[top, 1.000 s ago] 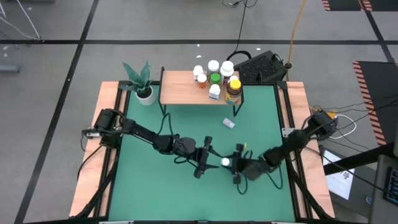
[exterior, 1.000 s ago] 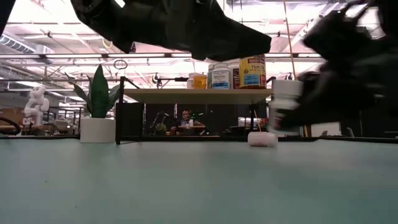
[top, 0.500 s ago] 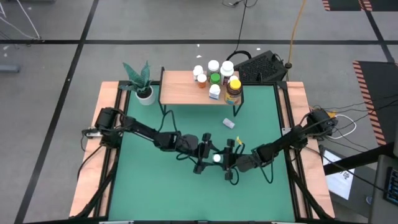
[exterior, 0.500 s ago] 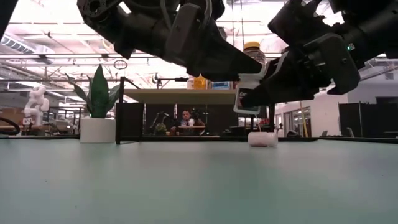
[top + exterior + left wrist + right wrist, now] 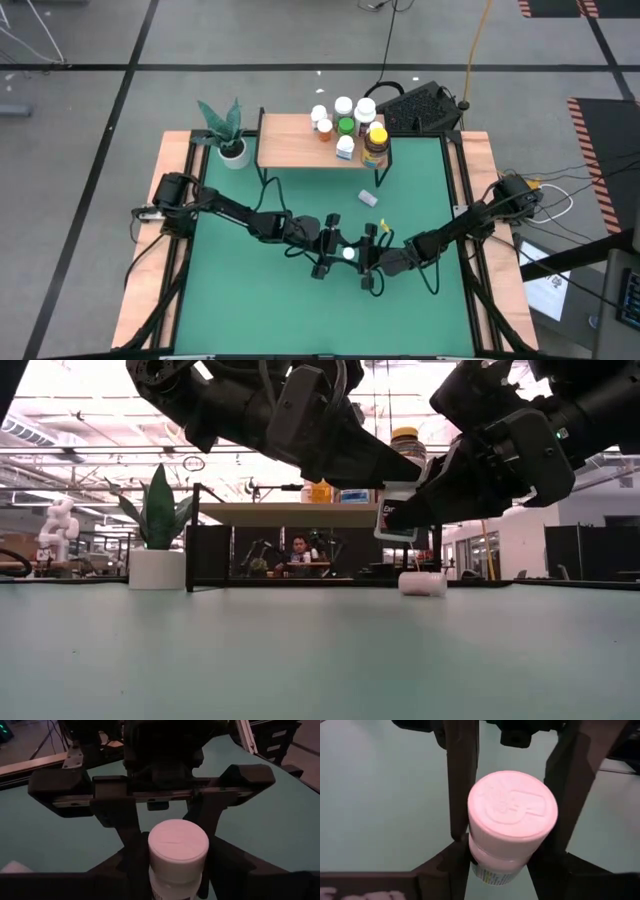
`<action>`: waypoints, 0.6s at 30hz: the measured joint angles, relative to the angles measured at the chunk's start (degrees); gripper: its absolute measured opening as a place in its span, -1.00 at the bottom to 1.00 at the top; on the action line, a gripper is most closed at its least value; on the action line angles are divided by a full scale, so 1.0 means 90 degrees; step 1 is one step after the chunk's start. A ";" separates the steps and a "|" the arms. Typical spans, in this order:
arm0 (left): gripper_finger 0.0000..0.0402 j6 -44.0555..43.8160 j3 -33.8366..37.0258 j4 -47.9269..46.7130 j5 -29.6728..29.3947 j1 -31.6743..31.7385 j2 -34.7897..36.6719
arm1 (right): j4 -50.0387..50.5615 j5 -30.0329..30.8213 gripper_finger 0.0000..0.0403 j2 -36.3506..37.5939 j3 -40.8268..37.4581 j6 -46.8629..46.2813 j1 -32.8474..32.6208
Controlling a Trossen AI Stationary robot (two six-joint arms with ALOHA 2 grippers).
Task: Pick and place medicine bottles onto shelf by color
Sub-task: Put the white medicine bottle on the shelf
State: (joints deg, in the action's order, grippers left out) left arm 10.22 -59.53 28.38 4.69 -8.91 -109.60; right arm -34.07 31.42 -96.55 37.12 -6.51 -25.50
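Two tools on one white bottle (image 5: 348, 253) mid-table, left tool (image 5: 334, 252) newly closed, right tool (image 5: 366, 257) still gripping.

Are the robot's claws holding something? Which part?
Yes. The right gripper holds a white-capped bottle by its body, under the cap. The left gripper has its fingers around the same bottle; whether it grips cannot be told.

The overhead view is evenly lit and sharp, with soft shadows on the green worktop (image 5: 300, 310). At worktop level, bright ceiling lights glare behind the arms, leaving them as dark silhouettes. The left wrist view is dim; the right wrist view is brighter, its bottle cap (image 5: 512, 812) slightly soft.
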 joint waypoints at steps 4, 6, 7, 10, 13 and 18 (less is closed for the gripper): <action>-0.18 -0.0010 0.0000 0.0014 -0.0011 0.0000 0.0000 | 0.0003 0.0108 -0.19 0.0000 0.0000 -0.0315 -0.0002; -0.18 -0.0050 0.0000 0.0023 -0.0075 0.0002 0.0000 | 0.0009 0.0192 -0.19 0.0000 0.0000 -0.0503 -0.0005; -0.18 -0.0053 0.0000 0.0017 -0.0150 0.0000 0.0000 | 0.0017 0.0201 -0.19 0.0000 0.0000 -0.0560 -0.0002; -0.18 -0.0065 -0.0002 0.0012 -0.0280 0.0005 0.0000 | 0.0031 0.0206 -0.19 0.0000 -0.0001 -0.0678 -0.0002; -0.18 -0.0189 -0.0002 0.0017 -0.0311 0.0016 0.0000 | 0.0024 0.0206 -0.19 0.0000 -0.0002 -0.0717 -0.0002; -0.18 -0.0219 -0.0002 0.0013 -0.0338 0.0024 0.0002 | 0.0022 0.0208 -0.19 0.0000 -0.0002 -0.0733 -0.0001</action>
State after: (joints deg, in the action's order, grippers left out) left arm 8.25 -59.55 28.49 1.65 -8.69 -109.58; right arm -33.87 33.30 -96.55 37.10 -13.10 -25.51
